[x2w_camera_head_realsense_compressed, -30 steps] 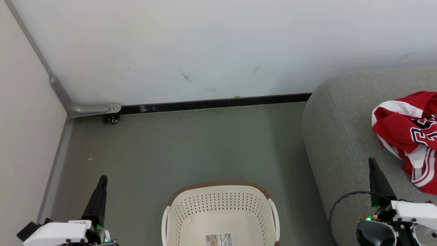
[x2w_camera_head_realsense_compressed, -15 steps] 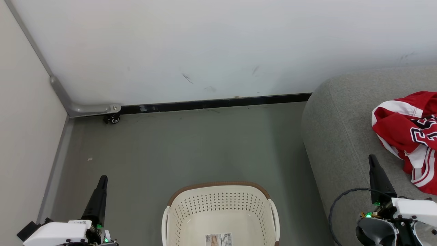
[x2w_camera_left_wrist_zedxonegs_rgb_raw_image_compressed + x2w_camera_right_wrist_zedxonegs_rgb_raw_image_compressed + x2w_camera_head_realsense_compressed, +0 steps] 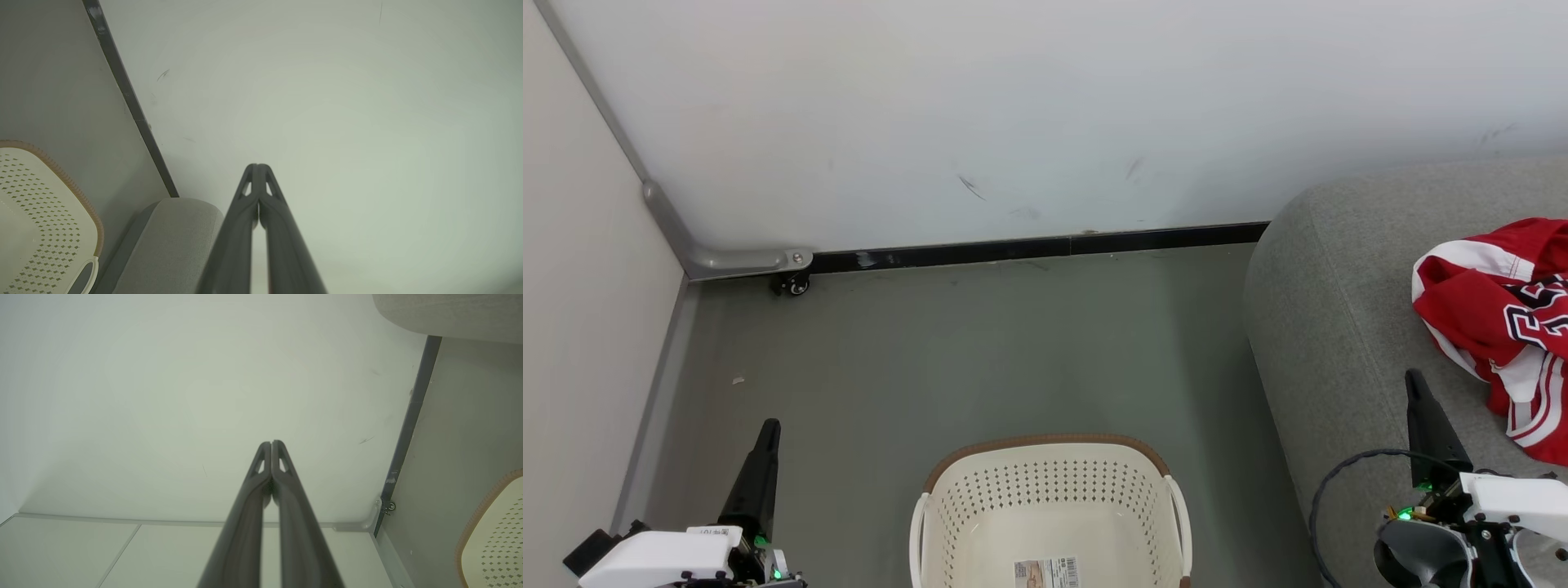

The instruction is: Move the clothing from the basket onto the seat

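**Head view: basket standing bare as red kit is lying on the sofa**

Head view is showing the cream basket point(image 3: 1049, 490) sitting on the grey floor point(image 3: 972, 351) with no garment visible in the part that is in frame. A label sticker point(image 3: 1045, 572) is lying on its bottom, and its near end is running off the lower edge. The clothing point(image 3: 1494, 318), a red heap with white bands and black-and-white lettering, is resting on the seat point(image 3: 1339, 327), well apart from the basket and running past the right edge. The left gripper point(image 3: 770, 426) is hovering over the floor beside the basket, while the right gripper point(image 3: 1413, 380) is hanging over the seat near the clothing. Both wrist views are showing the fingers point(image 3: 241, 220) pressed together at the tips and gripping nothing. The transfer is still to be done. Picking up the clothing and putting it into the basket is what is left.
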`<state>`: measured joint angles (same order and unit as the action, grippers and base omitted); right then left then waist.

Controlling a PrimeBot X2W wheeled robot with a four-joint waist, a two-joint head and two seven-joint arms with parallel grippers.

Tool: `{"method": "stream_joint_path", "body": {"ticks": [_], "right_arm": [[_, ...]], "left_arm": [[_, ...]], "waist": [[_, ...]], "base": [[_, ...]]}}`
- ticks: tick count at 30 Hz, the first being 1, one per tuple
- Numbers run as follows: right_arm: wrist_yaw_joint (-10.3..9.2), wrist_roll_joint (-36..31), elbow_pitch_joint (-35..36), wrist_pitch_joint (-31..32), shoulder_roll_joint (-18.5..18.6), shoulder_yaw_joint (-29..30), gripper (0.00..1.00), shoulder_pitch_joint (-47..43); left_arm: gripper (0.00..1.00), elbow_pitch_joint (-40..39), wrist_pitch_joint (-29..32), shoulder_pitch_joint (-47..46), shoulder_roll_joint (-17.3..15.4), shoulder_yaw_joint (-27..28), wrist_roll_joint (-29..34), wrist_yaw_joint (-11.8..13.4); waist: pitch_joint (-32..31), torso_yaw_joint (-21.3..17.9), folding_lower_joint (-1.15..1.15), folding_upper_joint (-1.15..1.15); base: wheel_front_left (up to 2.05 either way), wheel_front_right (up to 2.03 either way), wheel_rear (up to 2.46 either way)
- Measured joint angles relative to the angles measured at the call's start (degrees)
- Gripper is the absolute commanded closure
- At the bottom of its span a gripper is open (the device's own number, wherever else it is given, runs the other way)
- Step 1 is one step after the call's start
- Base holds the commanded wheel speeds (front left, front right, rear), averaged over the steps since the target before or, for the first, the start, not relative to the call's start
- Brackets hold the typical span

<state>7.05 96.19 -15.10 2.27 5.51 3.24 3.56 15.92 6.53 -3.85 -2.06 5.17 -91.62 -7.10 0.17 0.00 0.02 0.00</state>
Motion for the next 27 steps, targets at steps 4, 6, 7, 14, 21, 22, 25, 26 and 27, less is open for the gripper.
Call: {"method": "stream_joint_path", "body": {"ticks": [4, 6, 7, 14, 21, 22, 25, 26, 27], "right_arm": [[0.0, 0.0, 0.0, 0.0, -0.01, 0.01, 1.0, 0.0], [0.0, 0.0, 0.0, 0.0, -0.01, 0.03, 1.0, 0.0], [0.0, 0.0, 0.0, 0.01, -0.01, 0.03, 1.0, 0.0], [0.0, 0.0, 0.0, 0.01, -0.03, 0.08, 1.0, 0.0], [0.0, -0.01, -0.01, 0.01, -0.05, 0.11, 1.0, 0.0], [0.01, -0.01, -0.01, 0.01, -0.05, 0.12, 1.0, 0.0], [0.0, -0.01, -0.01, 0.02, -0.07, 0.14, 1.0, 0.0], [0.0, -0.01, -0.01, 0.02, -0.07, 0.14, 1.0, 0.0], [0.01, -0.01, -0.01, 0.02, -0.07, 0.15, 1.0, 0.0]], "left_arm": [[1.0, 0.0, 0.0, 0.0, 0.0, -0.01, -0.01, 0.0], [1.0, -0.01, 0.0, 0.0, 0.0, -0.01, -0.01, 0.0], [1.0, -0.01, 0.0, 0.0, 0.0, -0.01, -0.01, 0.0], [1.0, -0.01, 0.0, 0.0, 0.0, -0.02, -0.01, 0.0], [1.0, -0.02, 0.0, 0.0, 0.0, -0.04, -0.01, 0.0], [1.0, -0.02, 0.0, 0.0, 0.0, -0.05, -0.01, 0.0], [1.0, -0.02, 0.0, 0.0, 0.0, -0.05, -0.01, 0.0], [1.0, -0.03, 0.0, 0.0, 0.0, -0.05, -0.01, 0.0], [1.0, -0.03, 0.0, 0.0, 0.0, -0.05, -0.01, 0.0]], "waist": [[0.0, 0.0, 0.0, 0.0], [0.0, 0.0, 0.0, 0.0], [0.0, 0.0, 0.0, 0.0], [0.0, 0.0, 0.0, 0.0], [0.0, 0.0, 0.0, 0.0], [0.0, 0.0, -0.01, 0.0], [0.0, 0.0, 0.0, 0.0], [0.0, 0.0, 0.0, 0.0], [0.0, 0.0, -0.01, 0.0]], "base": [[0.0, 0.0, 0.0], [0.0, 0.0, 0.0], [0.0, 0.0, 0.0], [0.0, 0.0, 0.0], [0.0, 0.0, 0.0], [0.0, 0.0, 0.0], [0.0, 0.0, 0.0], [0.0, 0.0, 0.0], [0.0, 0.0, 0.0]]}}
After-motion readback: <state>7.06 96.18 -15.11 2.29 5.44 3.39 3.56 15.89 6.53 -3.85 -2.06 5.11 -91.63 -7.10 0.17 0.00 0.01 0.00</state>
